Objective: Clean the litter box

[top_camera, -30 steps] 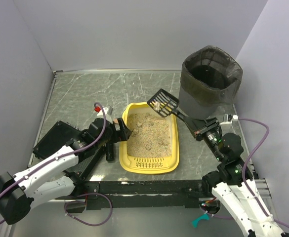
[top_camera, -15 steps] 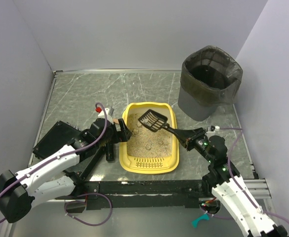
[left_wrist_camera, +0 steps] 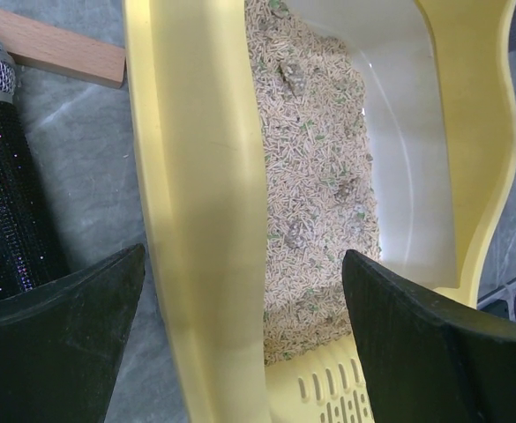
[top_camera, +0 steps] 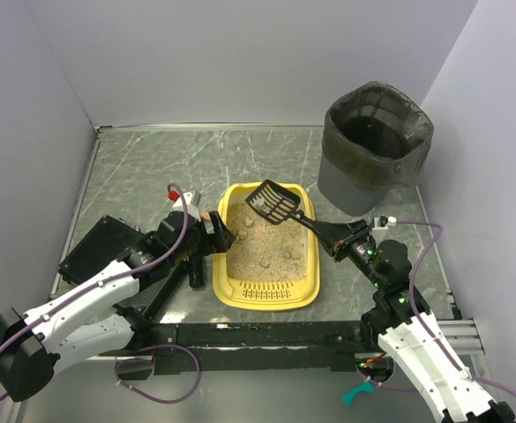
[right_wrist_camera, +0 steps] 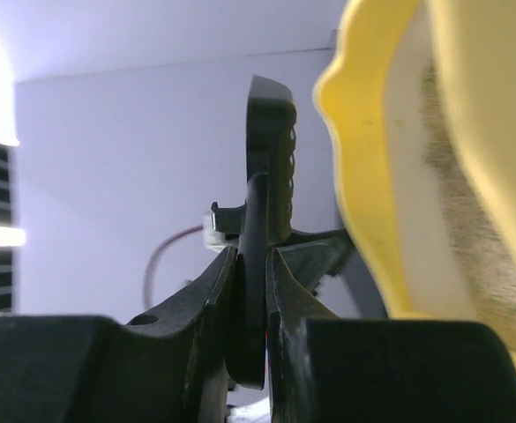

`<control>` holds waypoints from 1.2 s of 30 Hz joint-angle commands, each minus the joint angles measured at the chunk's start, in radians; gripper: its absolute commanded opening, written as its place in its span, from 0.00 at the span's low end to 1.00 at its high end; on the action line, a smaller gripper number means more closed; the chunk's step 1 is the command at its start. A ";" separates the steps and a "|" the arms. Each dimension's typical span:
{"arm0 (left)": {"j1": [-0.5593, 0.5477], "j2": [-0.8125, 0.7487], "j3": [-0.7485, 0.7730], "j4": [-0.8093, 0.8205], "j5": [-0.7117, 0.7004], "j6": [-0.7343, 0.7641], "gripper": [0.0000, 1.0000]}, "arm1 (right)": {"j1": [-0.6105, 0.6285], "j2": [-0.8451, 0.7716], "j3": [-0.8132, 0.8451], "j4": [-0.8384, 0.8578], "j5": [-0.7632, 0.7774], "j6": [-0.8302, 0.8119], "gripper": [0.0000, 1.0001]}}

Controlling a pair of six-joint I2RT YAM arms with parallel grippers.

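Litter box (top_camera: 266,300), left rim inside wide left end effector (left_wrist_camera: 244,257), right end effector (right_wrist_camera: 251,256) clamping scoop (top_camera: 273,202)

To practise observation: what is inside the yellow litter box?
Beige litter with a few clumps lies in the litter box; a black scoop hangs above its far end. The floor under the litter is hidden.

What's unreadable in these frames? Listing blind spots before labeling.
scoop load: too small in the top view; right wrist sees the head edge-on.
bin contents: top view, interior dark inside the liner.
litter box: litter beneath the scoop head is hidden in the top view; far end cut off by the left wrist frame edge.
black glittery cylinder: left wrist, near end behind a finger of the left gripper.
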 commanded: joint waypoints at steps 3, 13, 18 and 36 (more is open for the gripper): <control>-0.004 -0.040 0.025 -0.048 -0.041 -0.022 0.97 | -0.007 -0.086 0.021 0.064 0.109 0.069 0.00; -0.004 -0.070 0.035 -0.085 -0.068 -0.022 0.97 | -0.008 -0.074 0.406 -0.274 0.447 -0.255 0.00; -0.004 -0.079 0.047 -0.139 -0.132 -0.025 0.97 | -0.005 -0.007 0.564 -0.295 0.679 -0.372 0.00; -0.004 -0.060 0.042 -0.110 -0.094 -0.034 0.97 | -0.013 0.529 0.861 0.191 1.173 -1.522 0.00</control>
